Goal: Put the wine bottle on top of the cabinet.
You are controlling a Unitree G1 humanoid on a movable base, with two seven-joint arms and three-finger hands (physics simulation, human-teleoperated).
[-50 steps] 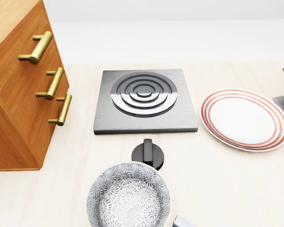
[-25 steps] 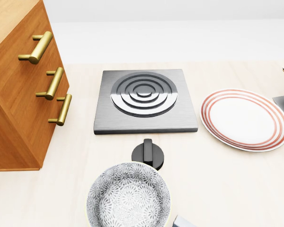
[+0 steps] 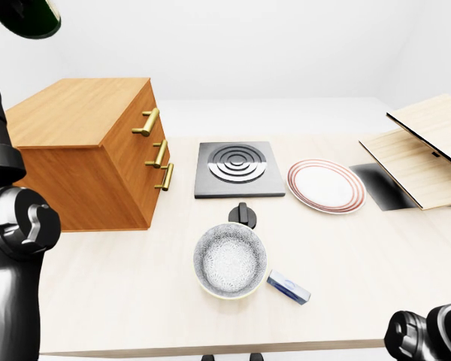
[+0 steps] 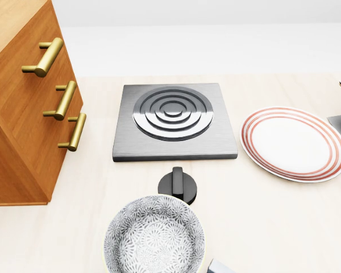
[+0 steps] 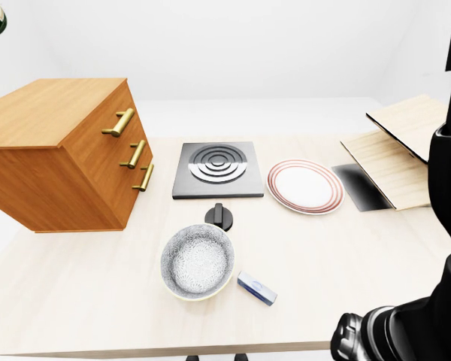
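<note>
Only the dark green rounded end of the wine bottle point(image 3: 31, 15) shows, at the top left corner of the left-eye view, in the air above and to the left of the cabinet. My black left arm point(image 3: 0, 150) rises along the left edge up to the bottle. The hand holding it is mostly cut off by the frame. The wooden cabinet point(image 3: 83, 113) with three brass handles stands at the table's left, its flat top bare. My right hand point(image 5: 383, 335) hangs low at the bottom right, its fingers unclear.
On the pale table point(image 3: 120, 293) lie a grey hob plate point(image 3: 238, 167), a black knob point(image 3: 243, 216), a patterned bowl point(image 3: 230, 260), a red-ringed plate point(image 3: 325, 186) and a small blue box point(image 3: 289, 286). Wooden boards point(image 3: 421, 150) lean at the right.
</note>
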